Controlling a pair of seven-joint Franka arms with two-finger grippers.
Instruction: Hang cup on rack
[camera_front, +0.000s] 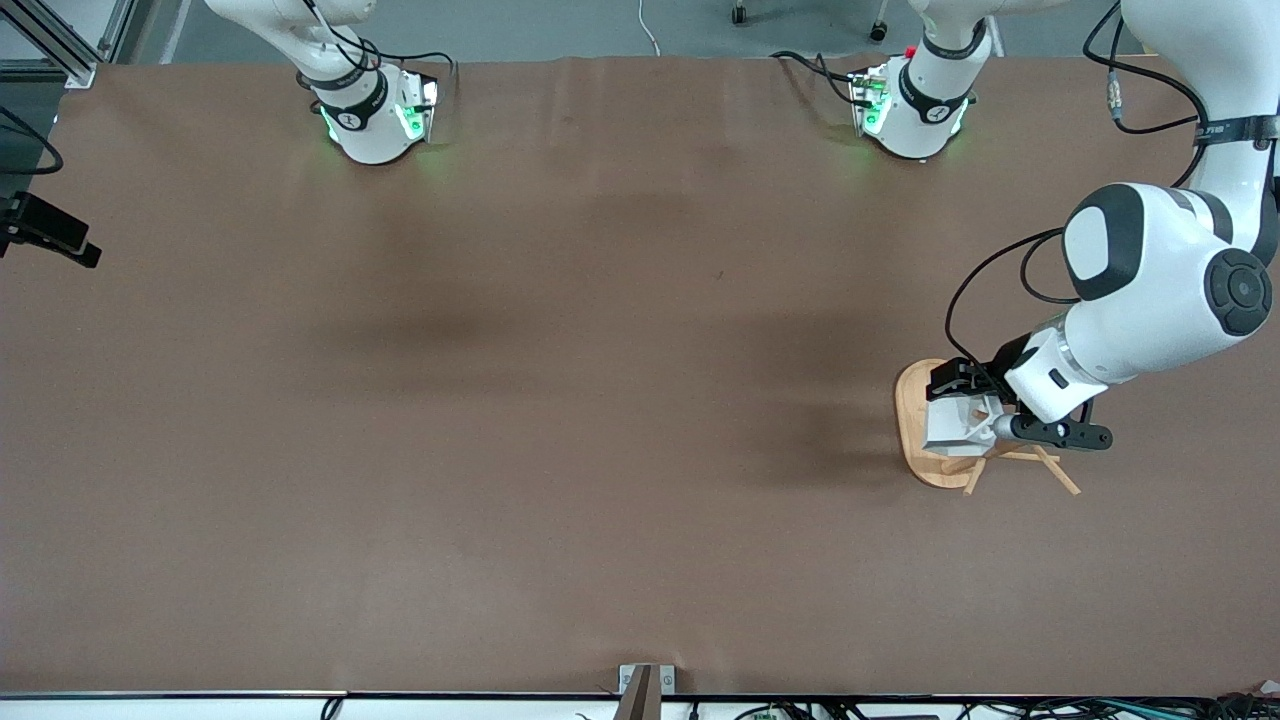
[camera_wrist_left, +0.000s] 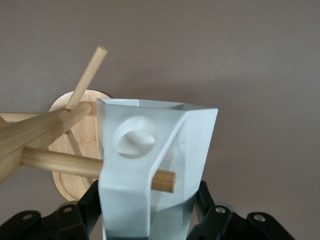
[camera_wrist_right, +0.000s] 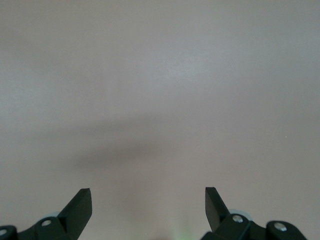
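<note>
The white faceted cup hangs at the bamboo rack, near the left arm's end of the table. In the left wrist view a peg passes through the hole of the cup's handle and its tip sticks out. My left gripper is over the rack's oval base and is opening around the cup's body, with a black finger on each side. The rack's post stands beside the cup. My right gripper is open and empty over bare table, and the right arm waits.
The brown table cover spreads across the view. The two arm bases stand along the table's edge farthest from the front camera. Other pegs stick out of the rack toward the front camera.
</note>
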